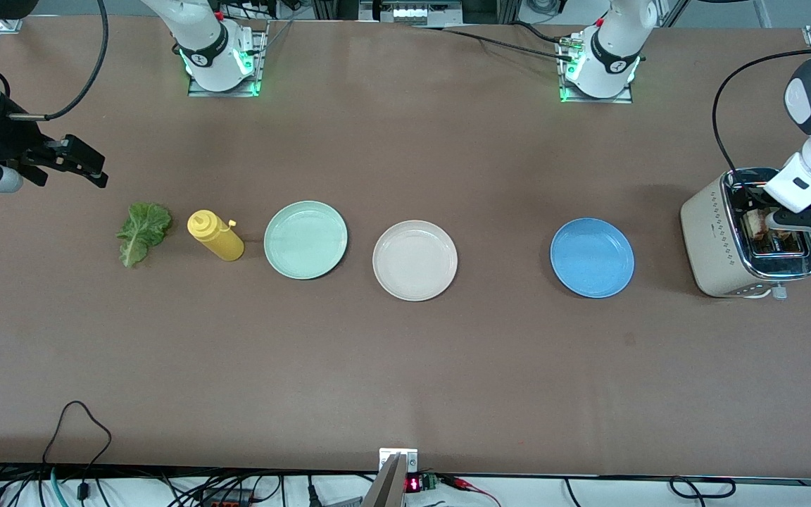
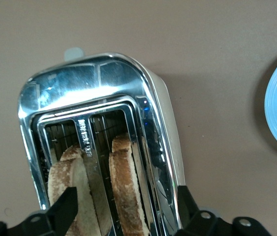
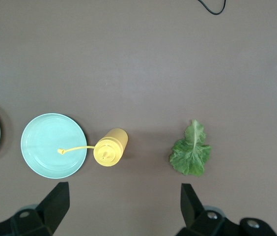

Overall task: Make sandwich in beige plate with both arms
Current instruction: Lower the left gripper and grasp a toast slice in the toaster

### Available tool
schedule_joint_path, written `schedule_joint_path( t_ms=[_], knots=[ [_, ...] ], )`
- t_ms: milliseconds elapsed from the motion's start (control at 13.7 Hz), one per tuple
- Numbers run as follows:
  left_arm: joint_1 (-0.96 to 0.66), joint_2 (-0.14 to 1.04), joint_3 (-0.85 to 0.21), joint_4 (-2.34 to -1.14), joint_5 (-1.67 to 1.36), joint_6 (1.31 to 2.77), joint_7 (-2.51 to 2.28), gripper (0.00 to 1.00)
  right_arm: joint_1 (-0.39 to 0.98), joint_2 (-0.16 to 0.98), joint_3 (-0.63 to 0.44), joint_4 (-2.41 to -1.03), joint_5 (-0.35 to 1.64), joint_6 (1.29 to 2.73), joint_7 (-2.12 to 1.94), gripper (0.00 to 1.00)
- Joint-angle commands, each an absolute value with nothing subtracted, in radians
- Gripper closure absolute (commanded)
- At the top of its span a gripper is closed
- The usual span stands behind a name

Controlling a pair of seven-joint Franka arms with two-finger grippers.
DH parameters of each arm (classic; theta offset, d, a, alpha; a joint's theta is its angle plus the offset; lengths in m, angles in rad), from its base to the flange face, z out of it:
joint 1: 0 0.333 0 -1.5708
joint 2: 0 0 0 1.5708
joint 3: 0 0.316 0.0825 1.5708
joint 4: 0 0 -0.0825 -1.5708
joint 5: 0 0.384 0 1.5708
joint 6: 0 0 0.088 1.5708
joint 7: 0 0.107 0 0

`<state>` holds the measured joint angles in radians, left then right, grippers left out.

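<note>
Brown tabletop (image 1: 405, 366) carries a row of things, and we go along it from the right arm's end. First we see a lettuce leaf (image 1: 142, 231), flat on the table, then just beside it a yellow squeeze bottle (image 1: 215, 235) standing upright, then a mint-green plate (image 1: 305, 239), a beige plate (image 1: 415, 260) and, well apart from that, a blue plate (image 1: 592, 257). All three plates have nothing on them. At the left arm's end stands a beige toaster (image 1: 712, 239) with a chrome top.

We find the bread in the toaster: two browned slices (image 2: 126, 191) stand upright, one in each slot, their crusts rising above the chrome rim. No slice lies on the beige plate, and the leaf lies apart from it, past the green plate and the bottle.

We see the left gripper (image 1: 789, 222) down at the toaster's top, over the slots. In its wrist view the two black fingers (image 2: 62, 209) stand apart, one to each side; one finger sits at the outer face of one slice, the other by the toaster's outer rim. We cannot tell whether either finger presses on bread, and nothing is lifted.

We see the right gripper (image 1: 85, 163) waiting in the air at its own end of the table, over bare tabletop close to the leaf. Its fingers (image 3: 55, 204) are spread wide with nothing between them, and its wrist view looks down on leaf, bottle and green plate.
</note>
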<state>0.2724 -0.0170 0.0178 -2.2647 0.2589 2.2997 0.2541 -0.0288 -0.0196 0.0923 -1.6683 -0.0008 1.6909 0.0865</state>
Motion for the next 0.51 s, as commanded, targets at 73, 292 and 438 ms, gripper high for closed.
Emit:
schedule_joint_path(
  t_ms=[73, 292, 438],
  knots=[
    [0.291, -0.045, 0.006, -2.295, 0.275, 2.286, 0.268, 0.71, -0.034, -0.041, 0.094, -1.683, 0.0, 1.683, 0.084, 0.0],
    [0.293, -0.044, 0.006, -2.292, 0.275, 2.275, 0.267, 0.91, -0.035, -0.041, 0.094, -1.683, 0.0, 1.68, 0.081, 0.0],
    [0.293, -0.049, 0.005, -2.286, 0.275, 2.252, 0.264, 0.95, -0.035, -0.041, 0.092, -1.684, 0.0, 1.678, 0.081, 0.0]
  ],
)
